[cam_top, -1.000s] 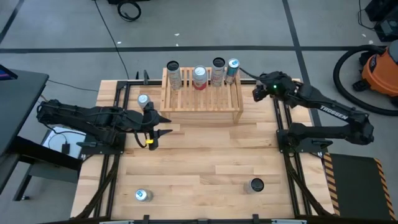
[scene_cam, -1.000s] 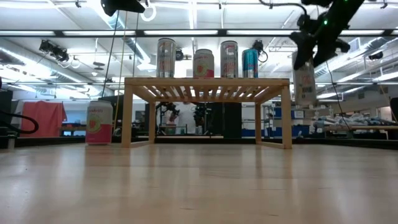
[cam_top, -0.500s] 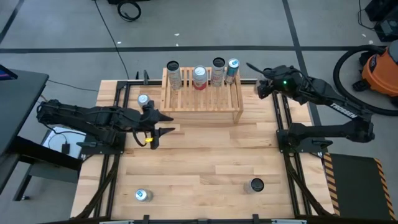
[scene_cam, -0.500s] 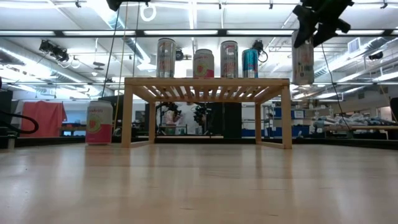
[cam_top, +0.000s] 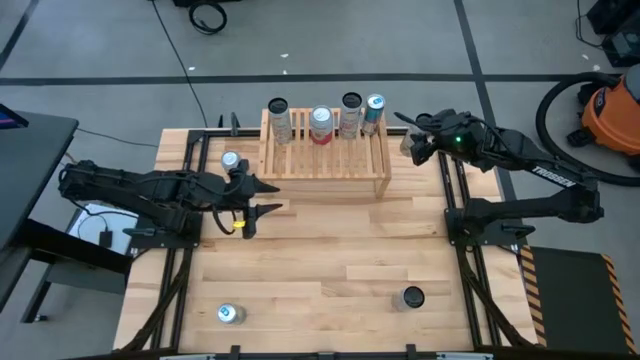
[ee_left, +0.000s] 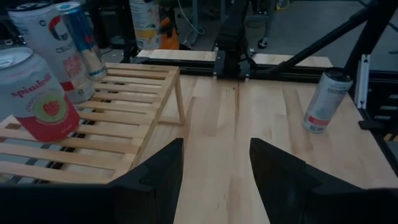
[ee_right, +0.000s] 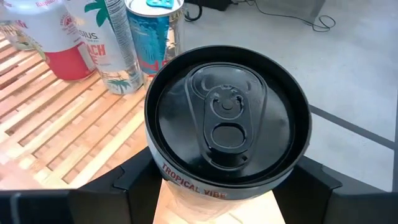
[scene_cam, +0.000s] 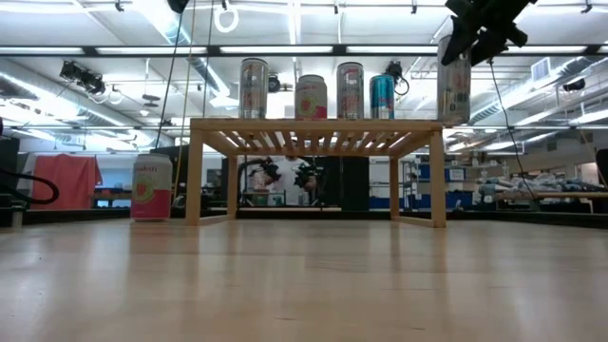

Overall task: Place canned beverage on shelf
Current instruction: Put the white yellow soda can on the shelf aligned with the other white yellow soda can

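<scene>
Right gripper (cam_top: 415, 148) clamped on black-topped can (ee_right: 227, 121), raised just off shelf (cam_top: 325, 160) end, blue can (ee_right: 152, 37) ahead of jaws. Left gripper (ee_left: 214, 163) spread, empty, shelf corner just ahead.

Four cans (scene_cam: 313, 90) atop shelf (scene_cam: 316, 128)

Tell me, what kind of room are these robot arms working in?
Probably a robotics lab or workshop. Behind the shelf the low view shows an open hall with strip lights and racks of gear, and the high view shows a bare concrete floor and an orange shop vacuum beside the table.
</scene>
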Motion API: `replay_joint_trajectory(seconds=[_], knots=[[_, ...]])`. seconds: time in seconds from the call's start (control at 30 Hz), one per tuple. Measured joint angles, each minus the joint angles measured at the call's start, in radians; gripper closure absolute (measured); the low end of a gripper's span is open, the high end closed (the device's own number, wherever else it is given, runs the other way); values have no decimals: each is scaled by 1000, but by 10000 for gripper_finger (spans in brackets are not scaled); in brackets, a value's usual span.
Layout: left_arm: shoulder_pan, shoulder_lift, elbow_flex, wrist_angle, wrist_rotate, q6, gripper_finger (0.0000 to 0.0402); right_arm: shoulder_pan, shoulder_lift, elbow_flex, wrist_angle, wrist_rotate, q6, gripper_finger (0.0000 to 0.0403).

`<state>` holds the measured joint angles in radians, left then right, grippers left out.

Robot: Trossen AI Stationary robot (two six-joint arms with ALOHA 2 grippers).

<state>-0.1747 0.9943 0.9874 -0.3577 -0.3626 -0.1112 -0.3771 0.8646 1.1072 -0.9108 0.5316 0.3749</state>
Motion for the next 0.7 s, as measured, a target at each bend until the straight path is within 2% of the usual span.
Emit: replay_joint_trajectory(seconds=[0.17, 0.37, 0.5, 0.7], knots=[[25, 0, 0, -11, 10, 0, 209, 0, 0, 0, 1, 3, -1, 145], [71, 26, 0, -13, 138, -31, 209, -1, 0, 0, 1, 3, -4, 145], [87, 49, -1, -11, 171, -12, 207, 0, 0, 0, 1, 19, -9, 145], [97, 79, 2, 39, 185, 43, 168, 3, 0, 0, 6, 19, -11, 145]])
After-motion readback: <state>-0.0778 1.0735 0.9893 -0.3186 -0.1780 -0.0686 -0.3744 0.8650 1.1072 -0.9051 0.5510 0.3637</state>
